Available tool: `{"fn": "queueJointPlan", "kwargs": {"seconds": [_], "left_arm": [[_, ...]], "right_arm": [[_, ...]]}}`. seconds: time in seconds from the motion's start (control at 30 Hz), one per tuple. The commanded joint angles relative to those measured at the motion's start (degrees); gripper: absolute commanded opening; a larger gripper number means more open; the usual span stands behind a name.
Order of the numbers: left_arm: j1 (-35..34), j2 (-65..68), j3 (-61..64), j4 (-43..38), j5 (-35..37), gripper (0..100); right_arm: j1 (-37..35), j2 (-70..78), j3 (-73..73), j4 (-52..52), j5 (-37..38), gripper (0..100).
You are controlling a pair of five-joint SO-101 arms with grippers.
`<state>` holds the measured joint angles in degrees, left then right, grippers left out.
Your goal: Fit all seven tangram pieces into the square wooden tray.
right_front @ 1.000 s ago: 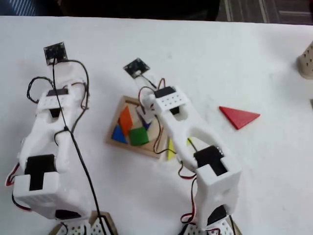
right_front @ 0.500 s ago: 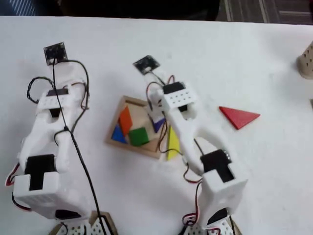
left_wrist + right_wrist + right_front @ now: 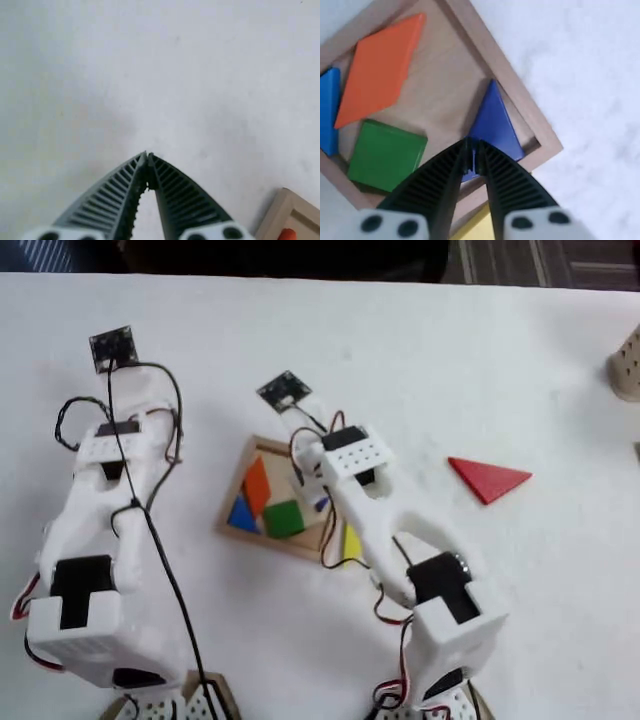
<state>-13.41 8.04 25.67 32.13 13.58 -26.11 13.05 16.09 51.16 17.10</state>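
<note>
The square wooden tray lies mid-table and holds an orange parallelogram, a green square and a small blue triangle. Another blue triangle lies in the tray's corner against the rim. My right gripper is shut, its tips resting on that triangle's edge. A yellow piece lies just outside the tray, partly under the right arm. Off to the right on the table is a red triangle. My left gripper is shut over bare table, left of the tray corner.
The left arm stretches along the table's left side with a black cable running beside it. A beige pegged object stands at the far right edge. White table lies open around the red triangle and behind the tray.
The right arm swung right and then back a little toward the tray. The blue triangle under its tips shifted toward the tray's right corner. The left arm has stayed still.
</note>
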Motion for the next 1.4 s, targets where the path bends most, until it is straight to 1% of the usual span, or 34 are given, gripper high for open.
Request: {"fn": "queueJointPlan", "kwargs": {"seconds": [0.0,0.13,0.33,0.4,0.67,0.83,0.9,1.07,1.37], "left_arm": [[0.31,-0.48,-2.64,-1.32,0.09,2],[0.31,-0.48,-2.64,-1.32,0.09,2],[0.31,-0.48,-2.64,-1.32,0.09,2],[0.31,-0.48,-2.64,-1.32,0.09,2],[0.40,-0.48,-2.64,-1.32,0.09,2],[0.40,-0.48,-2.64,-1.32,0.09,2],[0.40,-0.40,-2.64,-1.32,0.09,2],[0.40,-0.40,-2.64,-1.32,0.09,2],[0.40,-0.40,-2.64,-1.32,0.09,2]], "right_arm": [[2.07,-0.66,-2.55,1.01,0.70,1.8],[4.00,-0.22,-4.84,3.38,0.70,1.8],[5.58,-1.10,-5.19,3.74,0.70,1.8],[4.97,-2.68,-5.01,3.74,0.26,1.8],[-1.19,-6.11,-1.76,4.00,0.18,1.8],[-1.45,-6.02,2.99,-1.71,0.70,1.8],[-1.10,-5.93,4.75,-3.47,0.70,1.8],[0.75,-3.30,3.60,-2.42,0.79,1.8],[6.55,4.09,-6.15,5.93,0.79,1.8]]}}
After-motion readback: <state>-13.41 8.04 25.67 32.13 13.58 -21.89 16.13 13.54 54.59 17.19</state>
